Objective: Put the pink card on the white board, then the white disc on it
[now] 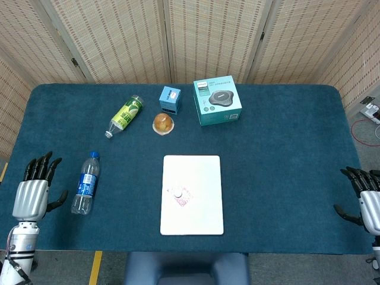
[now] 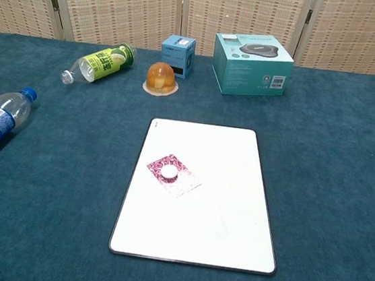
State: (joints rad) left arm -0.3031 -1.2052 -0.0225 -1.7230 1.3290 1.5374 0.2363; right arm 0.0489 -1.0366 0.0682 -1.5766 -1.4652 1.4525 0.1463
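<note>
Woven screens stand behind a bench [image 1: 285, 178] covered in dark blue cloth. The white board [image 2: 201, 196] lies near the front middle, and the pink card [image 2: 172, 175] sits flat on its left part with the white disc [image 2: 169, 172] resting on top of it, so both placements look complete. The left hand [image 1: 31, 193] hangs at the bench's left edge, fingers [image 1: 40, 167] spread and holding nothing; the right hand [image 1: 368, 199] sits at the right edge, fingers apart and likewise unladen, both well apart from the board. What remains, in my judgement, is simply to keep the hands clear so the stacked disc is not nudged off the card.
</note>
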